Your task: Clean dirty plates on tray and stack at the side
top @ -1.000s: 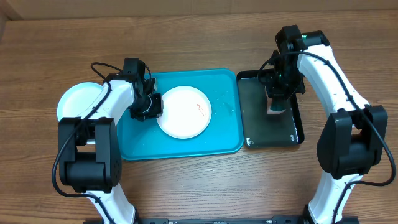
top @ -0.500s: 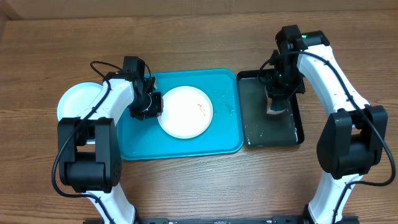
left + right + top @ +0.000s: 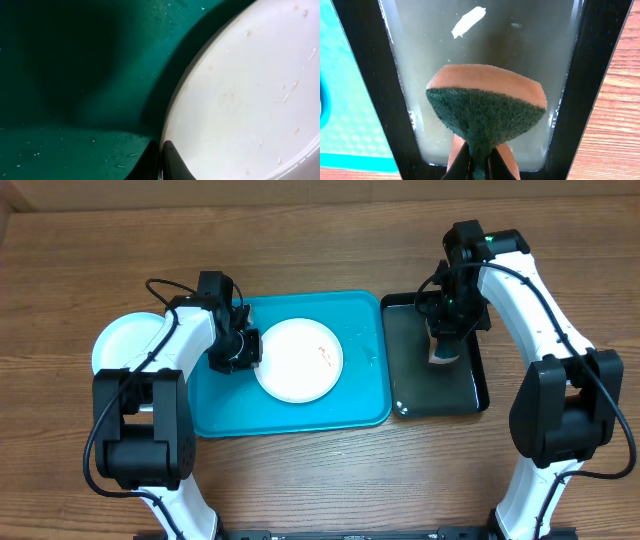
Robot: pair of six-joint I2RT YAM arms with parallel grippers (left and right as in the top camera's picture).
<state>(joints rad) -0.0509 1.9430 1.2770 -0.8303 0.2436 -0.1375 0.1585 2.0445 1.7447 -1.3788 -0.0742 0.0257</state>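
A pale plate [image 3: 122, 343] sits on the wooden table [image 3: 300, 480] at far left. Beside it, the teal tray [image 3: 360, 395] holds a round white plate [image 3: 297, 365] with a small reddish smear right of centre. The left gripper [image 3: 248, 352] pinches this plate's left rim. Farther right, over a black tray [image 3: 472, 395] of cloudy water, the right gripper [image 3: 443, 352] squeezes a green-and-orange sponge [image 3: 487, 110].

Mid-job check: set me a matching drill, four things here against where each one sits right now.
1. white plate
2. sponge
3. side plate
4. black tray

A. on the table, left of the teal tray
B. in the right gripper
C. on the teal tray, rim in the left gripper
D. right of the teal tray, holding cloudy liquid

Pairs: 1-C, 2-B, 3-A, 4-D
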